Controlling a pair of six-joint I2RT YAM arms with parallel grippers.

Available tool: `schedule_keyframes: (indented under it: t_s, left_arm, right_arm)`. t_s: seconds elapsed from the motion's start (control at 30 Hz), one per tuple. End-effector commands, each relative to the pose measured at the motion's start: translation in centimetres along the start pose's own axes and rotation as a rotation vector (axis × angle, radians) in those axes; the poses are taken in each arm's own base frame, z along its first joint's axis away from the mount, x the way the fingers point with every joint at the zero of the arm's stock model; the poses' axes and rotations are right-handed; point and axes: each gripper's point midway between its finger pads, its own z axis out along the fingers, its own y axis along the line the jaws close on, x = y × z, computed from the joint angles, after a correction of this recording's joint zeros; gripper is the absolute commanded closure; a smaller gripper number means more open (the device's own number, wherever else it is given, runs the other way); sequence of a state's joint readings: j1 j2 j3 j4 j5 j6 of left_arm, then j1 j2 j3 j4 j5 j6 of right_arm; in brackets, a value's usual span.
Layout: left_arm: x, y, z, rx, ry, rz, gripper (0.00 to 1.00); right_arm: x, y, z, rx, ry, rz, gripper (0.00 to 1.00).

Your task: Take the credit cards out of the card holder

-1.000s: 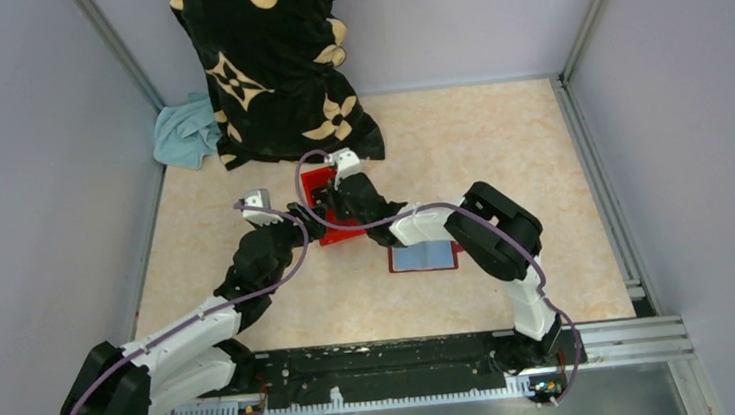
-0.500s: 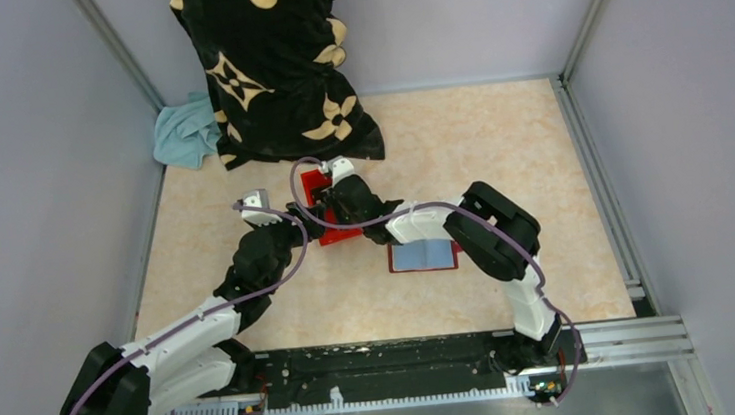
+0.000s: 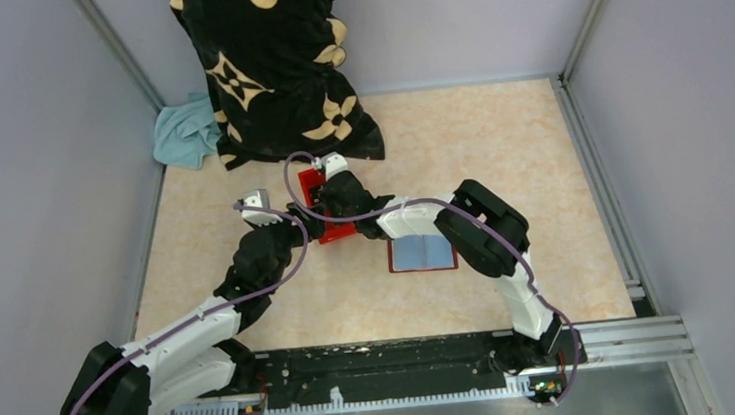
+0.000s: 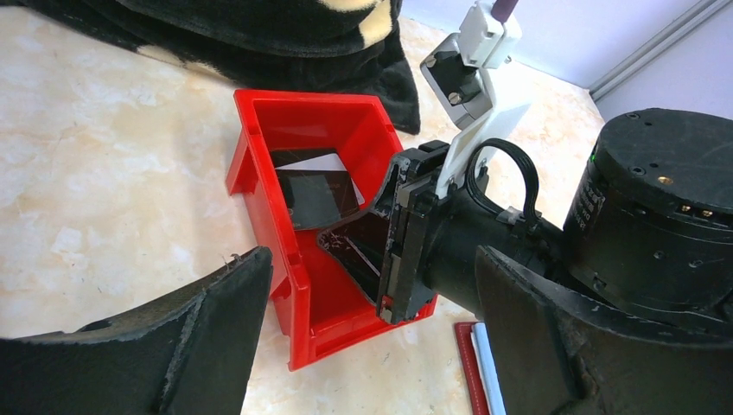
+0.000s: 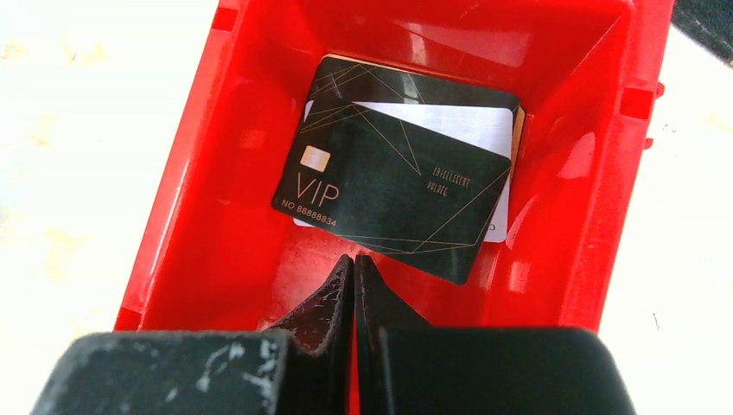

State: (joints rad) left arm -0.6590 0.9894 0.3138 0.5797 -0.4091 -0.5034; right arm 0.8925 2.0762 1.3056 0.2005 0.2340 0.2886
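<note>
R gripper (image 5: 353, 270) pinched closed w/ nothing in it, cards (image 5: 402, 177) just ahead in red bin (image 5: 173, 216); card holder (image 3: 423, 254) lies to its front right, L gripper (image 4: 372, 268) splayed wide.

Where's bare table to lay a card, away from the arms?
Widest patch: back right of the table, between the black flowered cloth and the right rail. Another lies between card holder and base rail. Crowded around the red box, where both arms meet.
</note>
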Motion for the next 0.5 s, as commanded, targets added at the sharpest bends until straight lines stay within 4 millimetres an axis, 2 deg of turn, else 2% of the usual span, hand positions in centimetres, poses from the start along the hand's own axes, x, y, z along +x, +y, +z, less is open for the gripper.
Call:
schedule_keyframes:
  t_s: [0.0, 0.2, 0.33, 0.47]
  left_arm:
    - [-0.5, -0.3, 0.2, 0.011, -0.013, 0.007, 0.07]
    - [-0.5, -0.4, 0.2, 0.013, -0.013, 0.005, 0.06]
    - [-0.5, -0.5, 0.1, 0.022, -0.016, 0.000, 0.07]
    - [-0.3, -0.9, 0.0, 0.050, -0.014, -0.007, 0.09]
  right_arm:
    - [-2.7, 0.1, 0.4, 0.001, -0.065, 0.008, 1.00]
    - [-4.5, 1.1, -1.6, -0.070, -0.107, 0.024, 1.00]
    - [-6.4, 2.2, -4.5, -0.151, -0.168, 0.058, 1.00]
    - [-9.0, 3.4, -8.2, -0.245, -0.254, 0.069, 1.00]
